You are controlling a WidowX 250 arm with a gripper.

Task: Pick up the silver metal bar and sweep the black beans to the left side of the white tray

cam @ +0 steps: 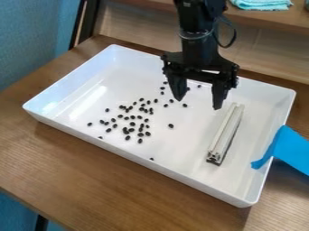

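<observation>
The black gripper (198,103) hangs over the white tray (151,168), right of its middle, with its two fingers spread apart and nothing between them. Small black beans (128,131) lie scattered on the tray floor, most of them to the left and lower left of the gripper, a few close behind it. A long, narrow white-and-metallic bar (226,133) rests in the right part of the tray, just below and right of the gripper's right finger. It lies lengthwise from back to front, slightly slanted.
Blue tape (287,151) lies over the tray's right rim and onto the brown wooden table (109,180). Behind the tray stands a wooden shelf or panel (136,27), with a folded turquoise cloth (261,3) on top at the back right.
</observation>
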